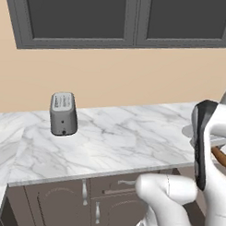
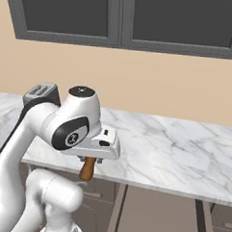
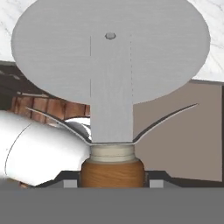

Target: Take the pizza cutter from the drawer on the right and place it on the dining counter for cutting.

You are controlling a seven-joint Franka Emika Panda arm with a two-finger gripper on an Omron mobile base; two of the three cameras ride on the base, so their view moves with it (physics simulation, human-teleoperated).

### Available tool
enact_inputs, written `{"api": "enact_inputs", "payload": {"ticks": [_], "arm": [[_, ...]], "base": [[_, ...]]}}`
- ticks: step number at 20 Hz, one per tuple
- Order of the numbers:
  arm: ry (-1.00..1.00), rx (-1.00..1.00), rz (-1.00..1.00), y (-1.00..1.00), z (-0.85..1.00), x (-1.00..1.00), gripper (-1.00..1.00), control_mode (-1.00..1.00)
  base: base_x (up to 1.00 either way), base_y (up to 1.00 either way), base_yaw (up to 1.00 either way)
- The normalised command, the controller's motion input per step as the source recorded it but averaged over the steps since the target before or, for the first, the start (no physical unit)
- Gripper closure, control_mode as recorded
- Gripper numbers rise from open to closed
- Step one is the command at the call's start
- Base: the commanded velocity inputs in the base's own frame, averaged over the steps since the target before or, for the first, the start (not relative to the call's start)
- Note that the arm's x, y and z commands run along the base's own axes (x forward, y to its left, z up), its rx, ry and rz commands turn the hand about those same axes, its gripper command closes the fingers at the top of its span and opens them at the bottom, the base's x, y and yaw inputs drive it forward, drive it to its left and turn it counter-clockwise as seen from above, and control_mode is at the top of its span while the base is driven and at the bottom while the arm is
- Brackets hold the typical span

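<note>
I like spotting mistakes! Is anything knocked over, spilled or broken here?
Nothing stands out. The toaster stands upright on the marble top, and the pizza cutter sits straight in the gripper, undamaged.

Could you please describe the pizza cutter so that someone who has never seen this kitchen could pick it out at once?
Start at the marble counter under the dark wall cabinets, then find the white robot arm in front of it. The pizza cutter sits in its claw: a broad round grey wheel blade on a short brown wooden handle, unlike the boxy grey toaster.
</note>
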Motion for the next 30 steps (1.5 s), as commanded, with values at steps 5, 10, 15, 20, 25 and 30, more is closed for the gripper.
{"api": "enact_inputs", "payload": {"ticks": [5, 10, 15, 20, 25, 30], "arm": [[0.0, 0.0, -0.1, 0.58, 0.16, 0.25, 1.0, -1.0], [0.0, 0.0, -0.12, 0.26, 0.27, 0.26, 1.0, -1.0], [0.0, 0.0, -0.2, 0.41, 0.09, 0.25, 1.0, -1.0], [0.0, 0.02, -0.05, 0.02, -0.07, 0.34, 1.0, -1.0], [-0.04, 0.06, 0.02, -0.01, -0.23, 0.32, 1.0, -1.0], [-0.04, 0.0, 0.09, 0.0, -0.31, 0.24, 1.0, -1.0]], "base": [[0.0, 0.0, 0.0], [0.0, 0.0, 0.0], [0.0, 0.0, 0.0], [0.0, 0.0, 0.0], [0.0, 0.0, 0.0], [0.0, 0.0, 0.0]]}}
